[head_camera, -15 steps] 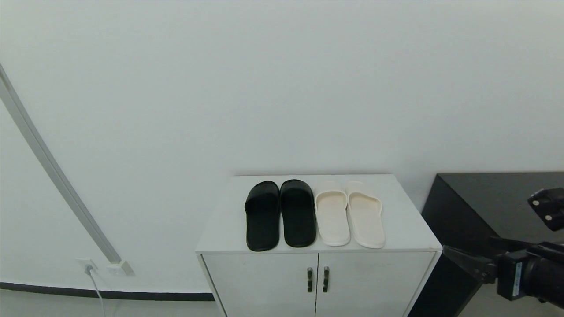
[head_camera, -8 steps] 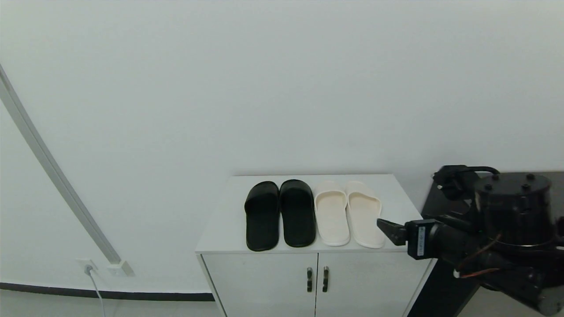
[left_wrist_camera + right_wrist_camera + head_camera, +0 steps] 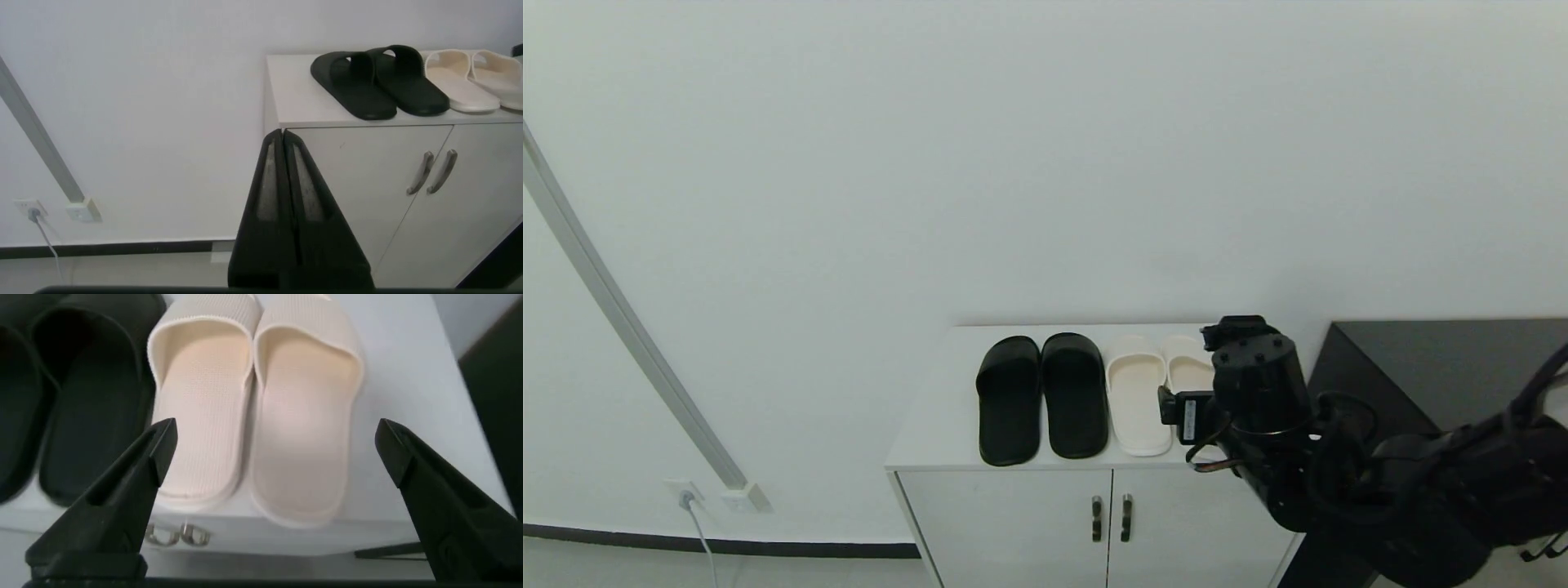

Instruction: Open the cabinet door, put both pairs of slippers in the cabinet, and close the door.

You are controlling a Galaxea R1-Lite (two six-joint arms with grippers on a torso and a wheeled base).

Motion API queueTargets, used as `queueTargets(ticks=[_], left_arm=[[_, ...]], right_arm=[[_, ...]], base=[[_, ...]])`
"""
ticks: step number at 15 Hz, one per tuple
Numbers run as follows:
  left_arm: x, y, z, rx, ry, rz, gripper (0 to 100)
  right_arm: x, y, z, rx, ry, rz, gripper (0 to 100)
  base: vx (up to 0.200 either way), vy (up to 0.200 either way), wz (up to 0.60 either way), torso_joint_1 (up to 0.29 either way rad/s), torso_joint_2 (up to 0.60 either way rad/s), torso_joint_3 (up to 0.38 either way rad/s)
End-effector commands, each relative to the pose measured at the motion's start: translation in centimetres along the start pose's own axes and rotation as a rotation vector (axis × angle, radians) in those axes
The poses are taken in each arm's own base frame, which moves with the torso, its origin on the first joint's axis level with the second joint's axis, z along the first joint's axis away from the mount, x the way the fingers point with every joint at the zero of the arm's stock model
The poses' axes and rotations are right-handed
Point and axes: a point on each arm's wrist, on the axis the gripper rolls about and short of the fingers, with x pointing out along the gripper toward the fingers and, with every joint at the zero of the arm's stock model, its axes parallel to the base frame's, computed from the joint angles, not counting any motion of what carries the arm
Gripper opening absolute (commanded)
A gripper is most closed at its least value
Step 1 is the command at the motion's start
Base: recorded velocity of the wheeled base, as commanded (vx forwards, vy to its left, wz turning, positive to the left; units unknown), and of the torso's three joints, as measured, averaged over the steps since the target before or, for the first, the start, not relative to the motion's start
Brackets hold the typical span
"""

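Observation:
A white cabinet [image 3: 931, 433] stands against the wall with both doors shut, its two dark handles [image 3: 1111, 518] side by side. On its top lie a pair of black slippers [image 3: 1041, 398] and, to their right, a pair of cream slippers [image 3: 1137, 402]. My right arm [image 3: 1258, 384] hangs over the right cream slipper and hides most of it. In the right wrist view my right gripper [image 3: 276, 429] is open wide just above the cream slippers [image 3: 261, 416]. My left gripper [image 3: 283, 143] is shut and empty, low and left of the cabinet [image 3: 359, 163].
A black table [image 3: 1437, 359] stands right of the cabinet. A wall socket with a cable [image 3: 686, 495] and a slanting grey conduit [image 3: 621, 318] are on the wall at the left. The floor before the cabinet doors is free.
My right arm has swung from the lower right edge up and to the left, over the cabinet top and the right cream slipper. The slippers and doors are unchanged.

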Motion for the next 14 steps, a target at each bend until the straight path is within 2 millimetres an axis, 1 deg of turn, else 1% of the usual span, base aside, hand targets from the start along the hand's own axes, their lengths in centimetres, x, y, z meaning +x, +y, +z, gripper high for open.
queueTargets(ticks=[1,3,4,6,7,8,12,13,14], left_arm=[[0.0,0.0,0.0,0.000,0.001,0.001,0],[0.0,0.0,0.0,0.000,0.001,0.001,0],[0.0,0.0,0.0,0.000,0.001,0.001,0],[0.0,0.0,0.0,0.000,0.001,0.001,0],[0.0,0.0,0.0,-0.002,0.001,0.001,0],[0.0,0.0,0.0,-0.002,-0.001,0.001,0],[0.0,0.0,0.0,-0.002,0.001,0.001,0],[0.0,0.0,0.0,-0.002,0.001,0.001,0],[0.0,0.0,0.0,-0.002,0.001,0.001,0]], right_arm=[[3.1,1.6,-2.5,-0.037,0.033,-0.025,100],[4.9,2.1,-2.4,-0.036,0.023,-0.036,100],[5.4,2.1,-2.3,-0.040,0.019,-0.039,100],[8.1,2.0,-2.5,-0.031,0.019,-0.060,100],[8.7,1.9,-2.5,-0.025,0.015,-0.068,100],[9.9,1.7,-2.5,-0.016,0.011,-0.079,100],[12.0,1.7,-2.5,-0.013,0.009,-0.047,100],[13.0,1.6,-2.3,-0.011,-0.004,-0.046,100],[13.0,1.7,-2.3,-0.013,-0.004,-0.046,100]], base=[[0.000,0.000,0.00,0.000,0.00,0.000],[0.000,0.000,0.00,0.000,0.00,0.000],[0.000,0.000,0.00,0.000,0.00,0.000],[0.000,0.000,0.00,0.000,0.00,0.000],[0.000,0.000,0.00,0.000,0.00,0.000],[0.000,0.000,0.00,0.000,0.00,0.000],[0.000,0.000,0.00,0.000,0.00,0.000],[0.000,0.000,0.00,0.000,0.00,0.000],[0.000,0.000,0.00,0.000,0.00,0.000]])
